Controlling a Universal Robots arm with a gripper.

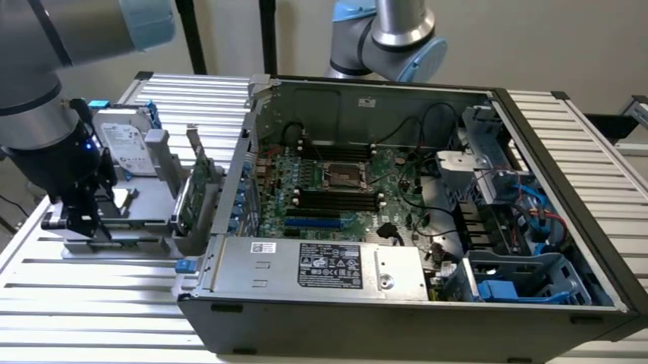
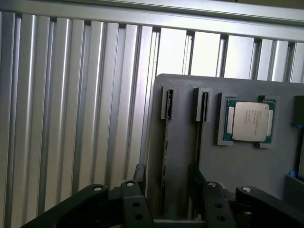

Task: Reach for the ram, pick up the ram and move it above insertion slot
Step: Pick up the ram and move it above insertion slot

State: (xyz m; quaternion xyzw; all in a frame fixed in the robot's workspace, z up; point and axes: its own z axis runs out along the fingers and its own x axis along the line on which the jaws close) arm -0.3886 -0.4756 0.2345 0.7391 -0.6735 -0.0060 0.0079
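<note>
The gripper [image 2: 166,172] is hanging low over the grey holder [image 2: 237,175], and its two black fingers [image 2: 139,180] are standing open. They are straddling the ram [image 2: 165,147], which is sitting on edge in the holder's narrow slot. A visible gap is remaining on each side of the board, so neither finger is touching it.

A second narrow slot [image 2: 203,107] is running parallel, just beside the first, and the far-side finger is standing close to its line. Beyond that slot, a processor [image 2: 249,121] is lying flat in a square recess of the holder.

The holder's outer edge is passing just beside the other finger. Past that edge the ribbed aluminium tabletop [image 2: 71,118] is lying bare, giving open room on that side.

In the exterior view the holder is sitting near the exterior view's left. A hard drive [image 1: 127,148] and an upright expansion card [image 1: 197,189] are standing on it behind and beside the gripper, limiting room toward the computer case [image 1: 405,318].

The case is lying open on the tabletop, and the black insertion slots [image 1: 335,201] on its motherboard [image 1: 390,171] are sitting well apart from the gripper. A second arm [image 1: 390,38] is standing behind the case's far wall.
</note>
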